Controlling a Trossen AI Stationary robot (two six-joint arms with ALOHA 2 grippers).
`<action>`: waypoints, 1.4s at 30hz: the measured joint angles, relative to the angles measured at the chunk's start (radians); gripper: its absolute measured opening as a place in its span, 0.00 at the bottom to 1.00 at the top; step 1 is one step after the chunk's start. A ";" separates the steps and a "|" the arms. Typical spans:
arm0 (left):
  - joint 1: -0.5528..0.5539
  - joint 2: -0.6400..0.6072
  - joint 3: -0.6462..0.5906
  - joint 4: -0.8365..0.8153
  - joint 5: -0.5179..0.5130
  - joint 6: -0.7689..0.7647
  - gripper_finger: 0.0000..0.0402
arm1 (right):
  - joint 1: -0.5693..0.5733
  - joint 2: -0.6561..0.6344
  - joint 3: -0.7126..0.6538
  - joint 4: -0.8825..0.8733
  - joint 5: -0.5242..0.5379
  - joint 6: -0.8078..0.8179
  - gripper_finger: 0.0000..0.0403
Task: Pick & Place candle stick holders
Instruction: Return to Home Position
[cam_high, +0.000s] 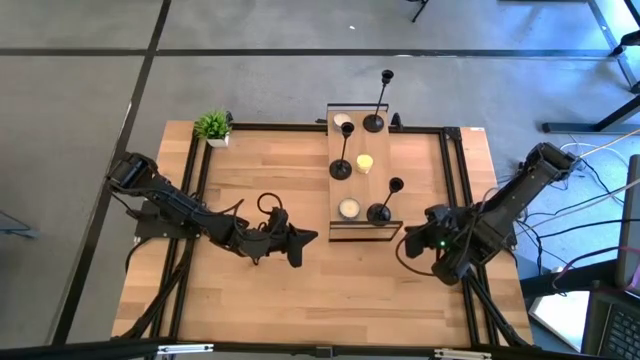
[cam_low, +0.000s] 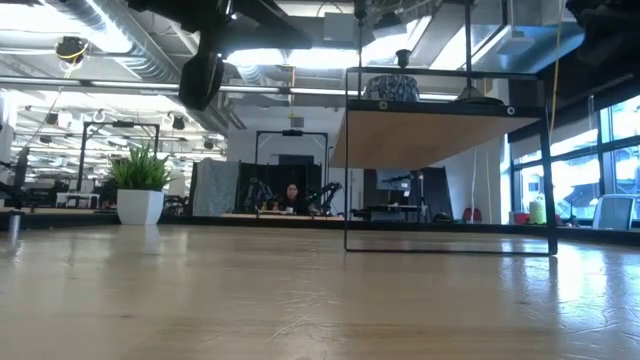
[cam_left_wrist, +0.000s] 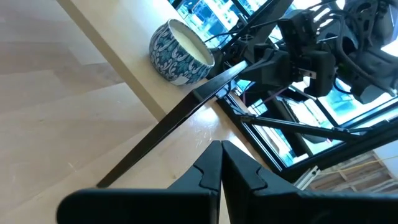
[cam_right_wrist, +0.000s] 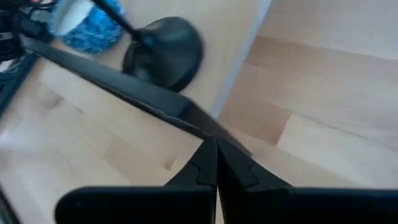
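Observation:
Three black candle stick holders stand by their round bases on a raised wooden shelf (cam_high: 355, 185) at the table's middle: one at the far end (cam_high: 374, 122), one in the middle (cam_high: 341, 168), one at the near end (cam_high: 379, 213). The near holder's base (cam_right_wrist: 165, 46) also shows in the right wrist view. My left gripper (cam_high: 300, 245) hovers shut left of the shelf's near end, its fingertips (cam_left_wrist: 221, 149) together and holding nothing. My right gripper (cam_high: 408, 242) hovers shut to the right of the same end, its fingertips (cam_right_wrist: 214, 149) pointing at the shelf's black frame.
Small candles sit between the holders: a white one (cam_high: 343, 120), a yellow one (cam_high: 364, 163), and one in a blue patterned cup (cam_left_wrist: 180, 43). A green potted plant (cam_high: 212, 127) stands at the far left corner. Black frame rails (cam_high: 445, 180) run around the table.

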 joint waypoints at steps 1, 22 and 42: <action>0.000 0.000 0.000 0.000 -0.001 0.000 0.00 | -0.004 0.000 0.000 0.015 0.000 -0.010 0.00; 0.000 0.000 0.000 0.003 0.001 -0.008 0.00 | -0.057 0.000 0.000 0.088 0.013 -0.163 0.00; 0.000 0.000 0.000 -0.014 0.007 -0.016 0.00 | -0.061 -0.001 0.000 -0.002 0.008 -0.118 0.00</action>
